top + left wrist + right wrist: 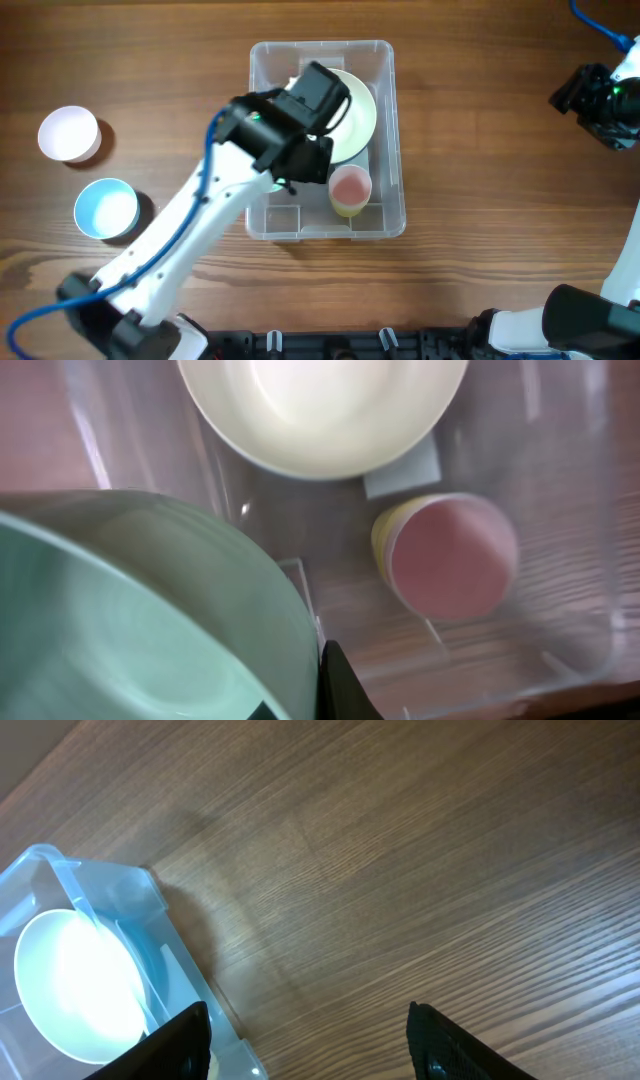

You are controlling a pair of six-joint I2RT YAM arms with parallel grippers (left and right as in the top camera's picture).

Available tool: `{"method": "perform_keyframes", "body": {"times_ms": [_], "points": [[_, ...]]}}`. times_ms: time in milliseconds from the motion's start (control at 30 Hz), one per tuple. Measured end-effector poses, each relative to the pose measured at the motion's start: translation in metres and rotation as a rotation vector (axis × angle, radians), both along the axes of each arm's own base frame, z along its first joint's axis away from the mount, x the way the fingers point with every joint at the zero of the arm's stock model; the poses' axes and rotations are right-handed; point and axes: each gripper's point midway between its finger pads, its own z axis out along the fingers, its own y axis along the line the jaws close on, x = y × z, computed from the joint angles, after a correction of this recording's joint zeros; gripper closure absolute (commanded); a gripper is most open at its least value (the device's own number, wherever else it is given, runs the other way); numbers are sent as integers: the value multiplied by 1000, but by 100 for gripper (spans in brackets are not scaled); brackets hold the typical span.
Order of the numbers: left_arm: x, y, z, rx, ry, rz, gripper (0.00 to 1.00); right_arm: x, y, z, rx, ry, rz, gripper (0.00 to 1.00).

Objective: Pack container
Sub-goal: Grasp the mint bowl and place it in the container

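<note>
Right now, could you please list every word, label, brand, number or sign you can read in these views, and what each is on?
None can be read.
The white label on the base of the container is too blurred to show any print.
The cream bowl, pink-lined cup and green bowl show no markings.

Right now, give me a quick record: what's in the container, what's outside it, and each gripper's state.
container: holds cream bowl and pink cup
left gripper: shut on green bowl, over the container
right gripper: open, empty, over the table away from the container
outside: white bowl and blue bowl, left of the container
</note>
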Motion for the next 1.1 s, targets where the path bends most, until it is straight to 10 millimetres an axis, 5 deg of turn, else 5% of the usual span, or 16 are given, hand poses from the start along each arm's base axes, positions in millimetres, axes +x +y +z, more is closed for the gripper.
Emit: {"method": "perform_keyframes", "body": {"times_ms": [100, 233, 367, 467, 867, 967, 1100], "points": [[-11, -7, -43, 39, 143, -2, 96, 0, 0, 0, 0, 1, 0, 37], [-17, -7, -68, 66, 213, 4, 96, -1, 0, -1, 2, 4, 0, 36], [-15, -9, -68, 57, 209, 3, 93, -1, 0, -1, 1, 4, 0, 36], [-16, -10, -68, 53, 211, 9, 64, -1, 0, -1, 1, 4, 0, 36], [-18, -8, -68, 58, 221, 7, 63, -1, 0, -1, 1, 4, 0, 36], [-12, 23, -55, 105, 191, 67, 47, -1, 0, -1, 2, 4, 0, 36], [13, 120, 15, 61, -34, 345, 34, -1, 0, -1, 1, 4, 0, 36]]}}
